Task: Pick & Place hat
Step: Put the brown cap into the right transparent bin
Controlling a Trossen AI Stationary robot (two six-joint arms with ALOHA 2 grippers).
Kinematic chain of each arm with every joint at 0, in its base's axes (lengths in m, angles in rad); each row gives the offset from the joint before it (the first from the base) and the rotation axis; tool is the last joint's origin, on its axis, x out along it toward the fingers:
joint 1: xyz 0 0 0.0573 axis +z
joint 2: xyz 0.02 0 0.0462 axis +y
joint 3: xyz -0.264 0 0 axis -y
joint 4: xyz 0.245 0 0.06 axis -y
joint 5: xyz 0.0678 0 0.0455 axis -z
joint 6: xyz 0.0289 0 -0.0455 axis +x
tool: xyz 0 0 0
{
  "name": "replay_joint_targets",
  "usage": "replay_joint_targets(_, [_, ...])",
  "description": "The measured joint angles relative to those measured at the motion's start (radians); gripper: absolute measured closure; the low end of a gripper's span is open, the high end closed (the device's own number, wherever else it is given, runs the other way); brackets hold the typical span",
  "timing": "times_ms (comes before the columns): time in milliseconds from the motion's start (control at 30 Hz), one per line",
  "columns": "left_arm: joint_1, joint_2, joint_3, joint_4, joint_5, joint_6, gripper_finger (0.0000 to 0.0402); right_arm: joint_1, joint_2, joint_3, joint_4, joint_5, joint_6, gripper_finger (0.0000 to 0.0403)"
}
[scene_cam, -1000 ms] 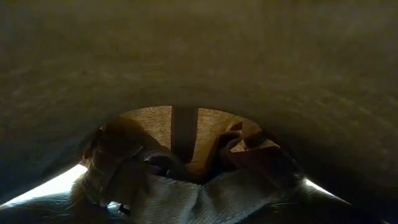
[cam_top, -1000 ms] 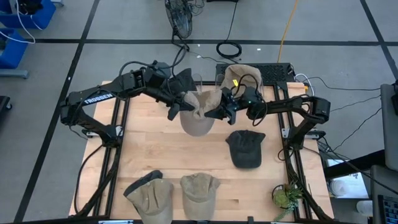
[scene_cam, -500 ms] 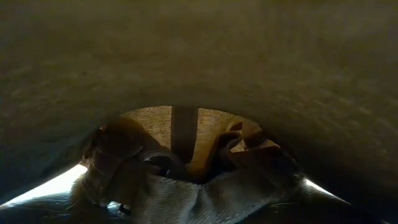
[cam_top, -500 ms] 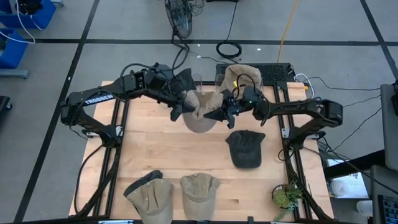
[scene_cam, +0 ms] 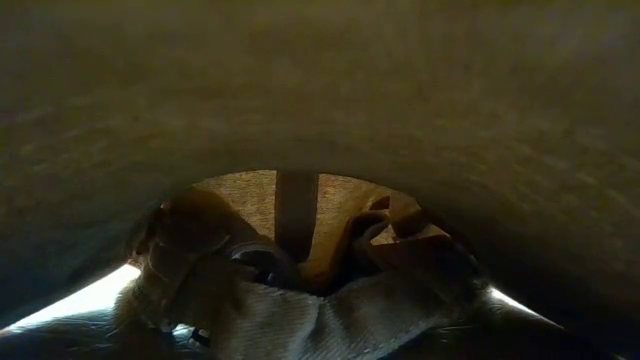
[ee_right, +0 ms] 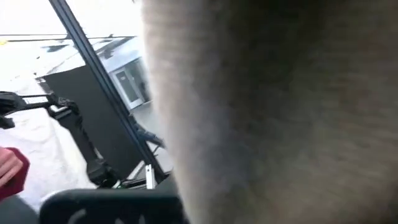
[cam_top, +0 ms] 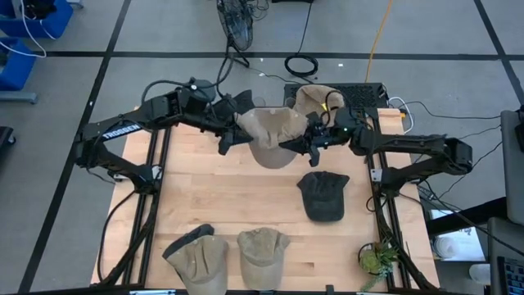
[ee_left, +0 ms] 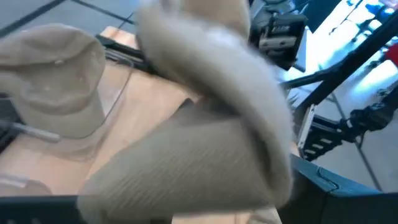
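A tan hat (cam_top: 270, 135) hangs in the air over the far middle of the table, between my two grippers. My right gripper (cam_top: 296, 145) is shut on its right side. My left gripper (cam_top: 232, 135) stands at the hat's left edge; whether it touches the cloth I cannot tell. In the left wrist view the hat (ee_left: 205, 124) fills the picture close up, above the wood. In the right wrist view its cloth (ee_right: 280, 112) covers most of the picture. My right gripper holds the tan hat by its right-hand edge (cam_top: 286, 141), coming roughly level from the table's right. The cloth hides the place of contact in the wrist view. The hat is lifted clear of the table, its crown spread toward the left arm.
Another tan hat (cam_top: 315, 98) sits on a clear stand (ee_left: 93, 130) at the far edge. A dark hat (cam_top: 322, 195) lies right of centre. Two tan hats (cam_top: 199, 258) (cam_top: 262, 250) lie at the near edge, a small plant (cam_top: 377, 258) at the near right. Cloth (scene_cam: 300, 300) covers the low camera.
The tan hat has gone up and toward the table's far edge and spread wider. My right gripper has moved mainly to the right, its arm drawing back. My left gripper has shifted slightly toward the far edge.
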Motion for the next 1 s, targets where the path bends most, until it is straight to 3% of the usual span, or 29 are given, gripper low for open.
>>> replay_joint_targets(133, [0.008, -0.019, 0.007, -0.047, -0.044, 0.000, 0.0179, 0.002, -0.042, -0.010, -0.039, -0.003, -0.006, 0.0372])
replay_joint_targets(333, [-0.003, -0.001, 0.002, -0.145, -0.067, 0.002, 0.0179, -0.013, -0.103, -0.004, -0.126, 0.091, -0.067, 0.0370])
replay_joint_targets(600, [-0.044, -0.084, -0.023, -0.188, -0.290, 0.011, 0.0179, -0.052, -0.210, -0.005, -0.415, 0.281, -0.168, 0.0372])
replay_joint_targets(767, [-0.096, -0.258, -0.231, -0.118, -0.423, -0.066, 0.0179, -0.089, -0.339, -0.079, -0.445, 0.338, -0.192, 0.0376])
replay_joint_targets(900, [-0.158, -0.421, -0.458, 0.081, -0.458, -0.182, 0.0179, -0.157, -0.422, -0.211, -0.402, 0.379, -0.163, 0.0376])
replay_joint_targets(1000, [-0.204, -0.499, -0.606, 0.236, -0.487, -0.237, 0.0179, -0.228, -0.434, -0.318, -0.253, 0.394, -0.130, 0.0376])
